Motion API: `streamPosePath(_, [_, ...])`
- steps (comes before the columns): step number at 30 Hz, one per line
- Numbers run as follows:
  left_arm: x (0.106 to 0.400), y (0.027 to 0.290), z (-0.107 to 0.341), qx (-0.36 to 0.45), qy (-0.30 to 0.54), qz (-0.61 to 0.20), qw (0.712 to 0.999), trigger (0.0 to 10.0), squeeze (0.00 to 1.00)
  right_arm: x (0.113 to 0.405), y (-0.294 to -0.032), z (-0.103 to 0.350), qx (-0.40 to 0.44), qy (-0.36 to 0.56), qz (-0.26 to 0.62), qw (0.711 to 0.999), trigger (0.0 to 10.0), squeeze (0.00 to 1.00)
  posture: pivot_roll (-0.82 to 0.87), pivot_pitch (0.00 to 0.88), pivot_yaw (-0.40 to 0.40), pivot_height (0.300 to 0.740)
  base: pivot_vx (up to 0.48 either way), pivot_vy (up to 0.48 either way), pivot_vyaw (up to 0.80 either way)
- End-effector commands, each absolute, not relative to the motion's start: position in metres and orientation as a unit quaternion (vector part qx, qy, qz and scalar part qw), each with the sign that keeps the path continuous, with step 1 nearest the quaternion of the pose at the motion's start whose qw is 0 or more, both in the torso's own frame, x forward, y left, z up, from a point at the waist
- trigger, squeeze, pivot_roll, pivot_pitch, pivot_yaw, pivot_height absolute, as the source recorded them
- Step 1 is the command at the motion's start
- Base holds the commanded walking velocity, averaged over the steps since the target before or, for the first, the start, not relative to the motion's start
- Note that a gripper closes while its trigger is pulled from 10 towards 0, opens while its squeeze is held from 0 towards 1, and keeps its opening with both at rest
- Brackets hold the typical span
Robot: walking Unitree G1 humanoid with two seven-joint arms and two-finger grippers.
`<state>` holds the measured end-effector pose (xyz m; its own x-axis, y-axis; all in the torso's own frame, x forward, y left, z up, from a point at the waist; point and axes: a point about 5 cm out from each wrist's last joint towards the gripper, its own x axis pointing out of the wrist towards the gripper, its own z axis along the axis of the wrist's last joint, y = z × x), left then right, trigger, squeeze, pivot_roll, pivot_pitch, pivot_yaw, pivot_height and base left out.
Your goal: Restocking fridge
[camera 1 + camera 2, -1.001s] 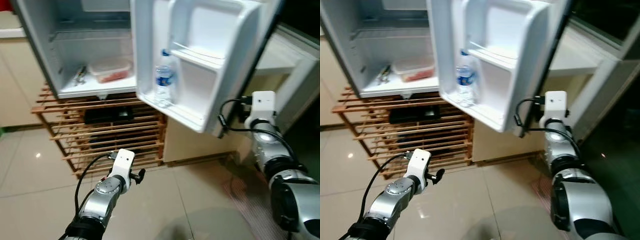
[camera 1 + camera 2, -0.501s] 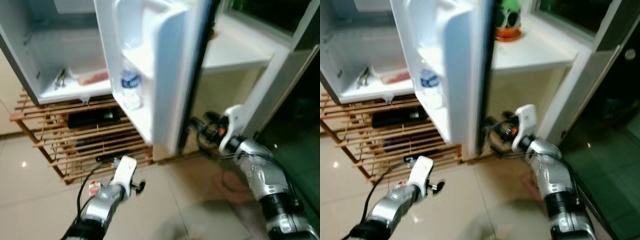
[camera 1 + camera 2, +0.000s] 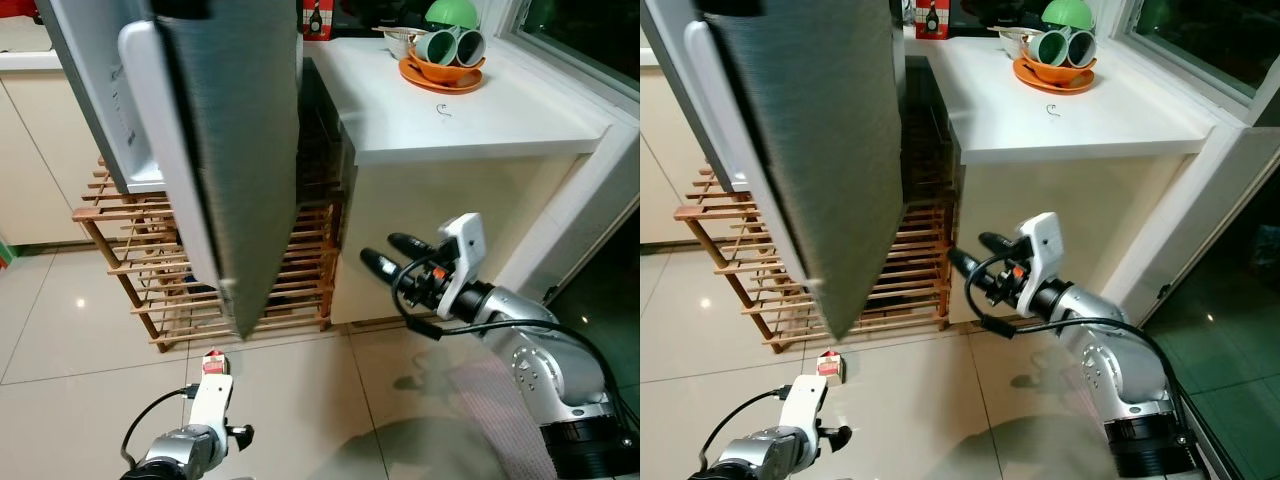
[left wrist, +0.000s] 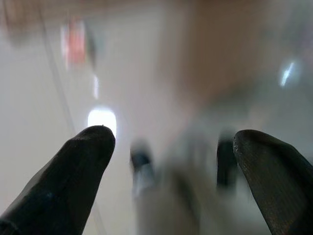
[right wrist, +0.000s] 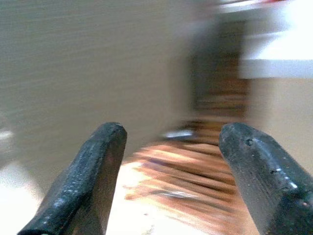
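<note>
Two spread fingers of my right gripper (image 3: 385,255) point at the fridge door (image 3: 225,150), just beyond them and untouched. It looks stiff and heavy; I'd push its flat face. My left gripper (image 4: 168,161) hangs low, fingers apart.

white counter (image 3: 480,120) | orange plate, green cups (image 3: 441,68) on counter | wooden rack (image 3: 140,270) | small red-white box (image 3: 829,366) on floor

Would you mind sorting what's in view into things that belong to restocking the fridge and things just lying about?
Job in hand:
fridge door, swung partway
right gripper, open, near the door's edge

Lying about:
wooden rack
orange plate with green cups
small red packet on the floor
left gripper, moving
</note>
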<state>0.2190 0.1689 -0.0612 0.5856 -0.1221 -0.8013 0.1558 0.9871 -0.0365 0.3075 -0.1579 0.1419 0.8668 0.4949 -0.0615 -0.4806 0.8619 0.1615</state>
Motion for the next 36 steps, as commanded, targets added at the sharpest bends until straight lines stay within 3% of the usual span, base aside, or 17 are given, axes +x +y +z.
streamPosePath(1, [0.25, 0.151, -0.034, 0.038, 0.346, -0.116, 0.93, 10.0, 0.0, 0.32, -0.188, 0.141, 0.045, 0.044, 0.126, 0.99, 10.0, 0.0, -0.07, 0.0, -0.044, 0.736, 0.0, 0.0, 0.0])
streamPosePath(2, [0.25, 0.151, -0.034, 0.038, 0.346, -0.116, 0.93, 10.0, 0.0, 0.32, -0.188, 0.141, 0.045, 0.044, 0.126, 0.99, 10.0, 0.0, -0.07, 0.0, -0.044, 0.736, 0.0, 0.0, 0.0])
streamPosePath(4, [0.287, 0.136, 0.031, 0.082, 0.138, -0.124, 0.979, 10.0, 0.0, 0.322, -0.21, 0.134, 0.017, 0.044, 0.022, 0.999, 10.0, 0.0, -0.06, 0.0, -0.05, 0.736, 0.0, 0.0, 0.0])
streamPosePath(8, [0.296, 0.132, 0.062, 0.071, 0.064, -0.121, 0.988, 10.0, 0.0, 0.319, -0.207, 0.13, 0.032, 0.05, 0.018, 0.998, 10.0, 0.0, -0.06, 0.0, -0.049, 0.736, 0.0, 0.0, 0.0])
streamPosePath(10, [0.302, 0.125, 0.113, 0.069, -0.058, -0.123, 0.988, 10.0, 0.0, 0.316, -0.196, 0.122, 0.031, 0.049, 0.022, 0.998, 10.0, 0.0, -0.05, 0.0, -0.049, 0.736, 0.0, 0.0, 0.0])
streamPosePath(12, [0.301, 0.123, 0.131, 0.069, -0.102, -0.122, 0.985, 10.0, 0.0, 0.317, -0.192, 0.119, 0.029, 0.045, 0.018, 0.998, 10.0, 0.0, -0.05, 0.0, -0.049, 0.736, 0.0, 0.0, 0.36])
streamPosePath(23, [0.297, 0.121, 0.158, 0.075, -0.147, -0.111, 0.98, 10.0, 0.0, 0.32, -0.183, 0.113, 0.033, 0.046, 0.015, 0.998, 10.0, 0.0, -0.04, 0.0, -0.053, 0.736, 0.0, 0.342, 0.68])
streamPosePath(32, [0.296, 0.124, 0.156, 0.069, -0.135, -0.097, 0.984, 10.0, 0.0, 0.321, -0.178, 0.112, 0.021, 0.044, 0.028, 0.998, 10.0, 0.0, -0.04, 0.0, -0.058, 0.736, 0.0, 0.48, 0.0])
streamPosePath(36, [0.297, 0.125, 0.156, 0.084, -0.13, -0.085, 0.984, 10.0, 0.0, 0.322, -0.166, 0.12, 0.01, 0.018, 0.048, 0.999, 10.0, 0.0, -0.04, 0.0, -0.054, 0.736, 0.0, 0.0, 0.29])
